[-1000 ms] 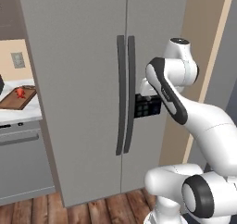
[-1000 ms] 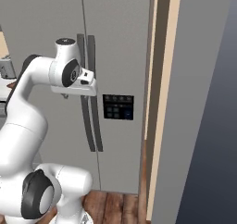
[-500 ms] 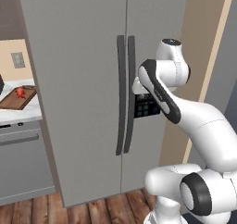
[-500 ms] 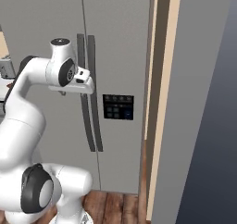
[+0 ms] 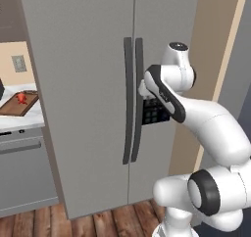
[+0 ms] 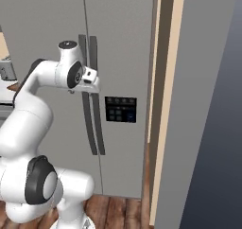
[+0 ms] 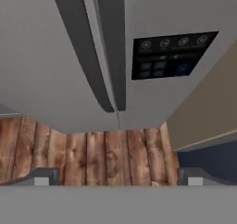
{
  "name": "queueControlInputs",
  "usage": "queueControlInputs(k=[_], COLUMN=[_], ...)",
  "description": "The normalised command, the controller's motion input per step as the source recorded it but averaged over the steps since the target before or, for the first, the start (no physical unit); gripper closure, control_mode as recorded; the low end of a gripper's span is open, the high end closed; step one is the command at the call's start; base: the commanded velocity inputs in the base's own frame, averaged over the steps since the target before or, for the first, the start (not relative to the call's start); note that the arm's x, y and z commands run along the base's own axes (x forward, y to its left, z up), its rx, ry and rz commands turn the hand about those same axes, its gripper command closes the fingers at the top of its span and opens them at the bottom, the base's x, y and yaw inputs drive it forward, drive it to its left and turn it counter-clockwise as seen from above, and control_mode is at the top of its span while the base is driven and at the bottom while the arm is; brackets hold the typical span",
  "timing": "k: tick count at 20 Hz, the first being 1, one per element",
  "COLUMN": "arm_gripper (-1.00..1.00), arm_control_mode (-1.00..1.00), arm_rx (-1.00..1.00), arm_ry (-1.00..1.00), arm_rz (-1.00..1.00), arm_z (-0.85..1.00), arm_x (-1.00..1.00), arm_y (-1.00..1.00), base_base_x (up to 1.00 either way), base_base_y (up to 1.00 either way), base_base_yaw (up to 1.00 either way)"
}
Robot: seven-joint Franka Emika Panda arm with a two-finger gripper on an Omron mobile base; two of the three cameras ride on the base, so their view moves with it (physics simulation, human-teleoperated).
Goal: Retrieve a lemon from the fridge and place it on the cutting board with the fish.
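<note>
Far left, on the pale bench (image 5: 19,119): cutting board (image 5: 14,107) lay flat, with the small red-orange fish (image 5: 21,98) resting on it. Below the bench, a grey drawer front (image 5: 22,170). Next rightward, fridge (image 5: 83,84) stood shut, both doors closed, two long dark handles (image 5: 132,99) hanging side by side at the door seam. Lemon could not be seen behind the closed doors. Just right of the handles, on the right door, sat a dark control panel (image 6: 121,110), partly covered by the arm in the left base view. Hand (image 7: 118,179) hovered close in front of the handles at about panel height, jaws spread wide and gripping nothing, fingertips (image 7: 44,177) apart over wooden floor (image 7: 92,156) in the hand view. Further right, a tan side panel (image 6: 165,95) ran beside the fridge.
</note>
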Motion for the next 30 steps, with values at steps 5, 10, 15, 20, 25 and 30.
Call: queueControlInputs(k=[5,10,15,20,25,30], arm_gripper=[-1.00,-1.00,-1.00,-1.00,-1.00,-1.00], arm_control_mode=[-1.00,-1.00,-1.00,-1.00,-1.00,-1.00], arm_rx=[0.00,0.00,0.00,0.00,0.00,0.00], arm_ry=[-0.28,-0.18,-0.02,0.00,0.00,0.00], arm_rz=[0.00,0.00,0.00,0.02,0.04,0.04], arm_z=[-0.31,-0.10,0.00,0.00,0.00,0.00], arm_x=[0.32,0.12,0.21,0.42,0.16,0.25], arm_y=[-0.14,0.07,0.04,0.00,0.00,0.06], base_base_x=[0.00,0.00,0.00,0.00,0.00,0.00], base_base_y=[0.00,0.00,0.00,0.00,0.00,0.00], base_base_yaw=[0.00,0.00,0.00,0.00,0.00,0.00])
